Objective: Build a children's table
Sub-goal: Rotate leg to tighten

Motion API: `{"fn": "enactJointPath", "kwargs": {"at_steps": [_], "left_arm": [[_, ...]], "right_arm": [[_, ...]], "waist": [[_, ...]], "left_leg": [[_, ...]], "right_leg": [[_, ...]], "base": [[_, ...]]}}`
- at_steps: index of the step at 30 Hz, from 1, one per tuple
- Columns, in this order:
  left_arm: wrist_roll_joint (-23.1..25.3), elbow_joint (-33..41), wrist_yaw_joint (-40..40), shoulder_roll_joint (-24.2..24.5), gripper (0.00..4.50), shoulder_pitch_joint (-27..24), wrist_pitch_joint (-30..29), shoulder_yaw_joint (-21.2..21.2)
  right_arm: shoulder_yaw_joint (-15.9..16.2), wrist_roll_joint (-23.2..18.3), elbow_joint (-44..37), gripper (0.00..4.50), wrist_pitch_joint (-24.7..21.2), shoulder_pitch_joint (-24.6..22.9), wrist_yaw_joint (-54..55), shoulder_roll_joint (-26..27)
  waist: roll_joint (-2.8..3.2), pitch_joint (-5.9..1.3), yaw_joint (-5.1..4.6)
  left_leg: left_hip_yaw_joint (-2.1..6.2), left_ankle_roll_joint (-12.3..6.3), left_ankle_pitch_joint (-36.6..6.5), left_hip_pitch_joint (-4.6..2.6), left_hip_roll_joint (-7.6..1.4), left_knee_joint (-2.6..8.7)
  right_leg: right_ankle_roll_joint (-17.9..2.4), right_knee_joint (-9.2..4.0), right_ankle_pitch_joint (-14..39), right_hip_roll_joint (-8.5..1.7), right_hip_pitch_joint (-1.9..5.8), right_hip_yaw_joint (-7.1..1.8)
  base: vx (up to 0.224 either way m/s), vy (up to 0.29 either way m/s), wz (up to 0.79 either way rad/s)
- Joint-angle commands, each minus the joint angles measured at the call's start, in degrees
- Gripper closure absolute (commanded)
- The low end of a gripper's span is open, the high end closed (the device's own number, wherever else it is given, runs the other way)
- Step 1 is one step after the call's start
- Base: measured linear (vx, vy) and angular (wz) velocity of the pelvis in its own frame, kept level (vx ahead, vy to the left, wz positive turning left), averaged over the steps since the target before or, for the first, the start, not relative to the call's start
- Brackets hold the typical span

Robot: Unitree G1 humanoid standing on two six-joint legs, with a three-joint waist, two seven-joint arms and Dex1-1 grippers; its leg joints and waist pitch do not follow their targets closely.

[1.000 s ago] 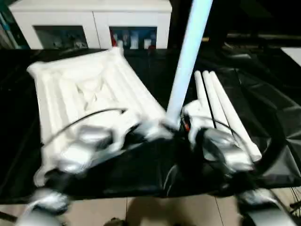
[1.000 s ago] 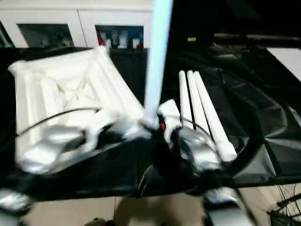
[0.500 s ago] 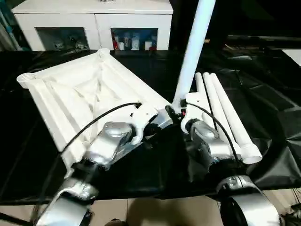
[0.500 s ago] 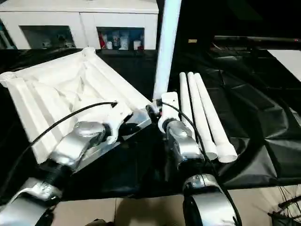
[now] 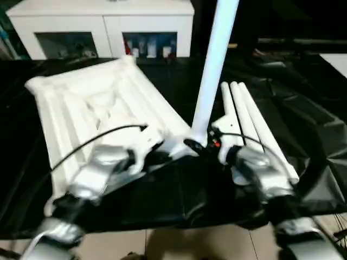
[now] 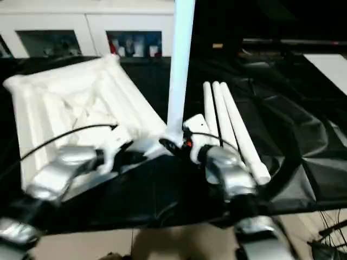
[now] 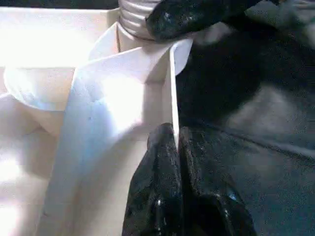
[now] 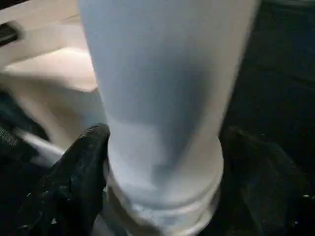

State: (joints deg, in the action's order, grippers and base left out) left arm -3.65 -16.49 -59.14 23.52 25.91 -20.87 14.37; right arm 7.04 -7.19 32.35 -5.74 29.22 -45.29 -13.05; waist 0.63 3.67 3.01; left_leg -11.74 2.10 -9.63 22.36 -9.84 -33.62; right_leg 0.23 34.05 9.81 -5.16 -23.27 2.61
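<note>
One leg (image 5: 213, 76) now stands nearly upright at frame centre, my right gripper (image 8: 162, 162) clamped round its base, apparently seating it in the tabletop (image 5: 92, 103) corner my left gripper (image 7: 174, 142) pinches.

We see a bench draped in crinkled black plastic sheeting (image 5: 303, 103). On it lie a white ribbed plastic rectangular tabletop (image 5: 92, 103), underside up. Beside it rest three long white tapered tube legs (image 5: 255, 124).

Smooth white plastic leg (image 5: 215, 65) — glossy black sheet (image 5: 303, 108)
</note>
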Motion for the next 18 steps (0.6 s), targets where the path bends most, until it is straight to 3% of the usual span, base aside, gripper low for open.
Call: {"fn": "enactJointPath", "kwargs": {"at_steps": [1, 7, 18], "left_arm": [[-3.59, 3.62, -4.24, 0.53, 4.50, 0.45, 0.81, -0.16], [-3.49, 3.15, -5.40, 1.47, 4.50, 0.54, 1.41, -0.40], [-4.14, 3.24, -5.95, 1.74, 4.50, 0.46, 1.29, -0.57]], "right_arm": [[0.37, -0.28, -0.90, 0.73, -0.60, -0.14, -2.44, -1.29], [1.54, -0.34, -1.67, 0.73, -1.40, -0.23, -5.04, -2.20], [1.73, -0.52, -1.80, 1.63, -2.23, -0.67, -6.93, -2.44]], "waist": [[0.08, -3.96, 0.11], [0.04, -3.97, 0.57], [-0.06, -4.10, 0.68]], "left_leg": [[1.55, -2.47, -14.50, -1.53, -3.40, 4.37], [1.47, -2.30, -14.01, -1.68, -3.43, 4.26], [1.49, -2.91, -12.18, -1.52, -3.34, 4.00]], "right_leg": [[-14.54, -3.31, 9.94, -3.02, 2.16, -2.18], [-14.98, -3.18, 9.63, -3.09, 2.12, -2.21], [-15.15, -2.95, 8.59, -3.14, 2.34, -2.14]], "base": [[0.000, 0.000, 0.00], [0.000, 0.000, 0.00], [0.000, 0.000, 0.00]]}}
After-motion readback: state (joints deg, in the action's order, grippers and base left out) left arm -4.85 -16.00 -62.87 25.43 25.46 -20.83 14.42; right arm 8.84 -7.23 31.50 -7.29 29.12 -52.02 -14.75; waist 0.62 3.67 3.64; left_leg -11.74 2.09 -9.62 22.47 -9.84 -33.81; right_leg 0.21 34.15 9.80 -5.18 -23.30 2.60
